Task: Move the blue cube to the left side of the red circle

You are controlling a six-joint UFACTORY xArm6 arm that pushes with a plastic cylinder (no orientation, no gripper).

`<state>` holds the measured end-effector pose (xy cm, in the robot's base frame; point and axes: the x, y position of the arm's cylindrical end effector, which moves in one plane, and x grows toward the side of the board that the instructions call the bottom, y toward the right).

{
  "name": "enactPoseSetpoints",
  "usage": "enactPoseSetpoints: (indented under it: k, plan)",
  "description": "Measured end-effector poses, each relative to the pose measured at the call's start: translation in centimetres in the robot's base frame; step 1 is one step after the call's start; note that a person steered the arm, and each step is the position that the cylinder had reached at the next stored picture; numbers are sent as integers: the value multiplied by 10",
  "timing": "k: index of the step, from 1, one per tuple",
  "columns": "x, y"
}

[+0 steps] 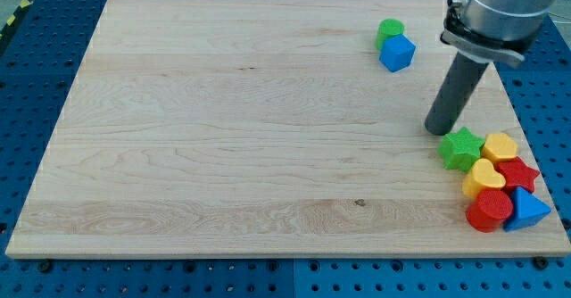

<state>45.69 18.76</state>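
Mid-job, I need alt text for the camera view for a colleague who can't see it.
My tip rests on the wooden board just above-left of the green star, well below-right of the blue cube, which touches a green cylinder. The red circle sits in the bottom-right cluster.

My tip low on the board, rod tilted toward the view's upper right.

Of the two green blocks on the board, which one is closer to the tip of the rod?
The green star: it lies just right of my tip, while the green cylinder sits far up, touching the blue cube.
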Motion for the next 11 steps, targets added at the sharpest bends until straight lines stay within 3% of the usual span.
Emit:
enactPoseSetpoints:
  k: [2,3,4,5,6,7,8,9,10,11]
  plan:
    - [-92,64]
    - [-121,46]
    - [-110,-11]
    - [-72,-54]
    - [-71,-49]
    - [-111,-23]
    - [-127,-37]
    - [-103,-75]
    - [-54,-78]
    - [-50,-71]
